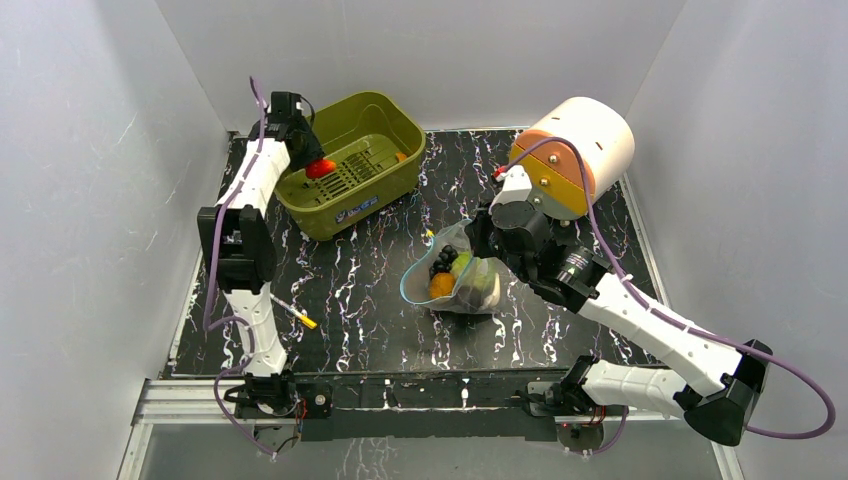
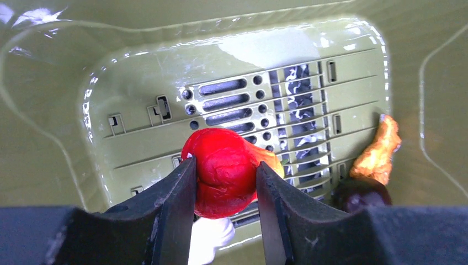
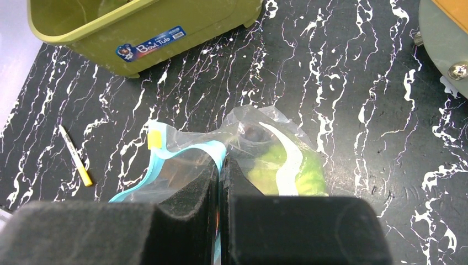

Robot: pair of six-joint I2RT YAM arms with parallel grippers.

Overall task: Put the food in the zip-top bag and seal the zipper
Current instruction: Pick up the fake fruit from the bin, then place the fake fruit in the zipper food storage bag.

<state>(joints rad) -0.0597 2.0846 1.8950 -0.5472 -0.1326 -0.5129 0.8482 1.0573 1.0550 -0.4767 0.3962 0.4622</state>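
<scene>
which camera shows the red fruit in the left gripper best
Left wrist: the red fruit fills the centre, pinched by the left gripper. Top external shows a small red spot in the olive bin. Right wrist shows just the bin's outer wall.

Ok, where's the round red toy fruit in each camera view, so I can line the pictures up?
Top external: round red toy fruit upper left, inside the olive-green plastic bin, at the left gripper.
Left wrist: centre, pinched between the gripper's fingers, the bin's slotted floor behind it.
Right wrist: not in view; only the bin's labelled outer wall, top left.
Shared landmark: the bin, in all three views.
</scene>
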